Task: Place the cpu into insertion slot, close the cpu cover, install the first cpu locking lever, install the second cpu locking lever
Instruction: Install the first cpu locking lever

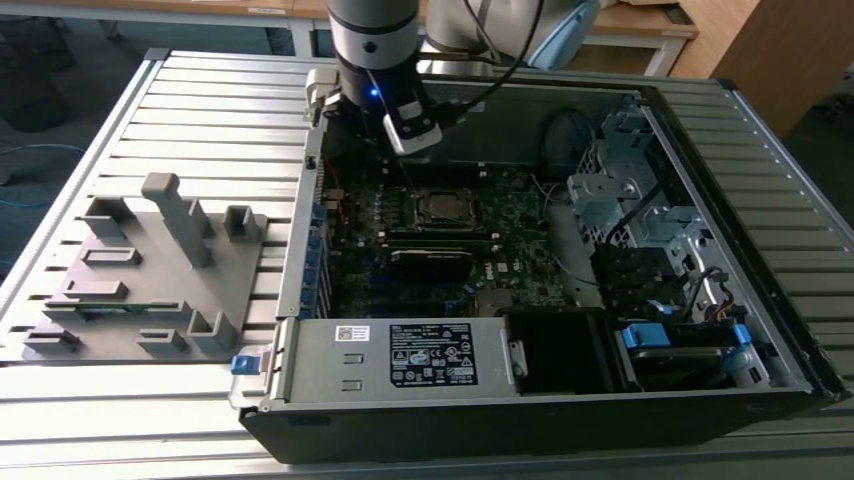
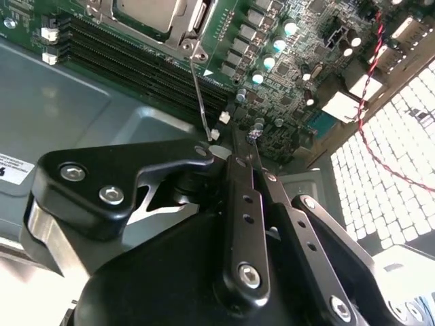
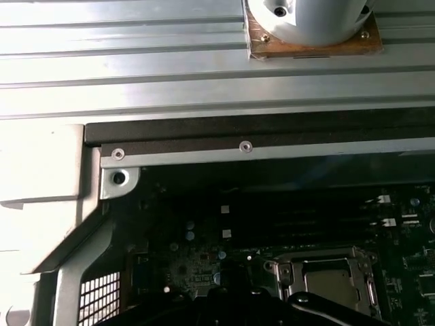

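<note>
Presently, exterior view: open computer case (image 1: 561, 400) lying on a slatted metal table (image 1: 200, 110), with a grey moulded fixture (image 1: 147, 270) close beside the case on the exterior view's left. The arm (image 1: 374, 40) reaches down into the case, and the gripper (image 1: 400, 165) hangs over the motherboard (image 1: 514, 240) near the case's far wall, close to the insertion slot (image 1: 415, 216). The cpu (image 1: 439, 207) is seated in that slot, its silvery top showing. Second wrist view: cpu (image 2: 146, 12) in the socket, the cpu cover (image 2: 195, 19) lying flat around it as a metal frame, long black memory slots (image 2: 136, 61) just beside. One thin wire locking lever (image 2: 199, 92) stands out from the socket's corner toward the gripper (image 2: 242, 138), whose black fingers (image 2: 245, 204) converge with the tips drawn together. The lever's free end lies just beside those tips (whether they touch or pinch it cannot be told). First wrist view: table slats (image 3: 136, 47), the arm's base (image 3: 309, 17), the case's dark edge (image 3: 238, 129), then the cpu (image 3: 334, 280) within the cover frame (image 3: 319, 257), with the gripper's dark body (image 3: 238, 309) near it.
</note>
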